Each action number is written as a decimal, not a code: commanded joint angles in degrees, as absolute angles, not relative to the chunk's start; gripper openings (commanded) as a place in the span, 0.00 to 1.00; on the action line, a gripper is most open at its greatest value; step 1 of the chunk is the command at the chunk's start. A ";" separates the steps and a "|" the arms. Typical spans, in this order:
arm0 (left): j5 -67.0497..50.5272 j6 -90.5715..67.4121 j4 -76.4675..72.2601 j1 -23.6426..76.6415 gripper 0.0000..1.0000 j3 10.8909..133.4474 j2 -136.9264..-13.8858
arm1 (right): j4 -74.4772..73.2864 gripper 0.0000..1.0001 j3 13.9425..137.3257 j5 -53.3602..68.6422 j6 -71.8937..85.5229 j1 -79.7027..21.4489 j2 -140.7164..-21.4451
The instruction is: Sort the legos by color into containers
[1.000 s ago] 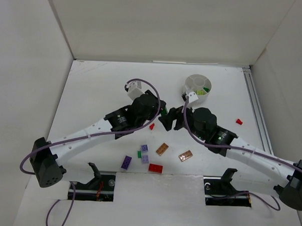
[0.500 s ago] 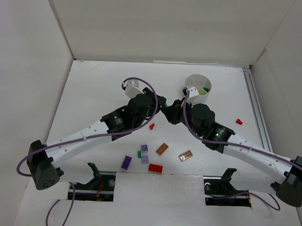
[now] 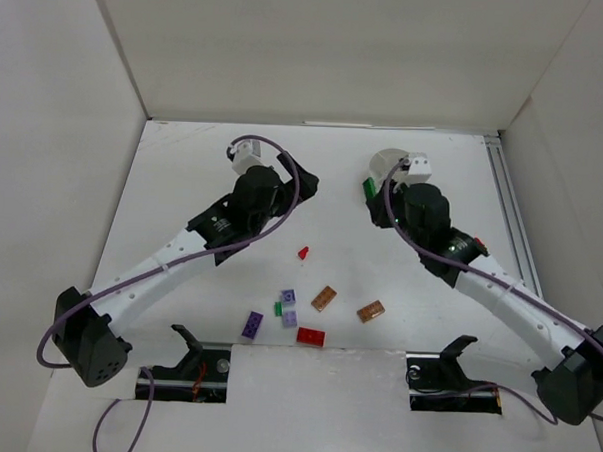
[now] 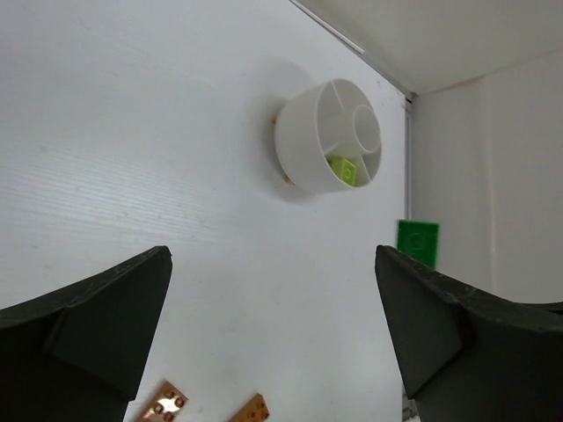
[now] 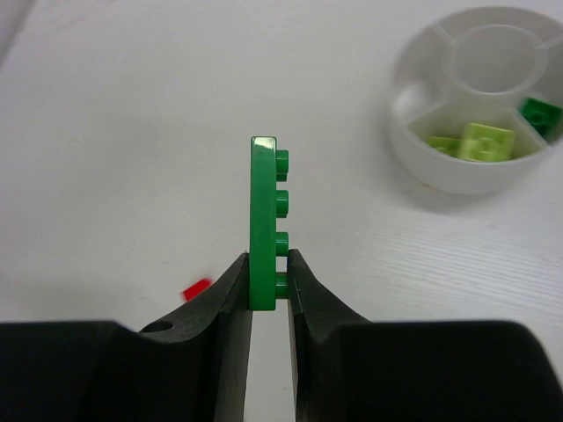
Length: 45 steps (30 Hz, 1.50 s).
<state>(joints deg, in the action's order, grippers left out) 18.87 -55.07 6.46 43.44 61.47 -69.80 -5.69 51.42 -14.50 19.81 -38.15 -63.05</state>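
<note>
My right gripper (image 5: 268,264) is shut on a green lego plate (image 5: 263,220), which stands on edge with its studs to the right. In the top view this gripper (image 3: 371,194) holds the plate (image 3: 367,187) just left of the round white dish (image 3: 384,162), which the wrist partly hides. The dish (image 5: 413,149) holds lime bricks (image 5: 484,141) and a green brick (image 5: 538,112) in neighbouring wedges. My left gripper (image 3: 302,178) is open and holds nothing, well left of the dish (image 4: 303,132). Its jaws (image 4: 271,264) stand wide apart above bare table.
Loose legos lie near the front. There is a small red one (image 3: 302,253), two orange-brown plates (image 3: 324,298) (image 3: 371,311), a red brick (image 3: 311,336), a purple brick (image 3: 252,325), and small purple, green and lilac pieces around (image 3: 288,308). White walls enclose the table.
The left gripper let go of the green plate, opened wide and drew back to the left. The right gripper closed on the plate and carried it toward the dish.
</note>
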 commanded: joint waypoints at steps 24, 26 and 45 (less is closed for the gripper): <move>7.47 -41.66 7.29 29.09 1.00 53.61 -76.29 | -36.21 0.00 99.40 -7.21 8.00 -7.56 -109.42; 7.47 -41.66 7.29 29.09 1.00 54.14 -76.81 | -36.73 0.02 99.40 -7.21 7.47 -7.56 -110.82; 3.52 -39.46 10.80 30.75 1.00 51.51 -75.15 | -31.39 0.48 90.89 -5.80 6.41 -8.87 -97.22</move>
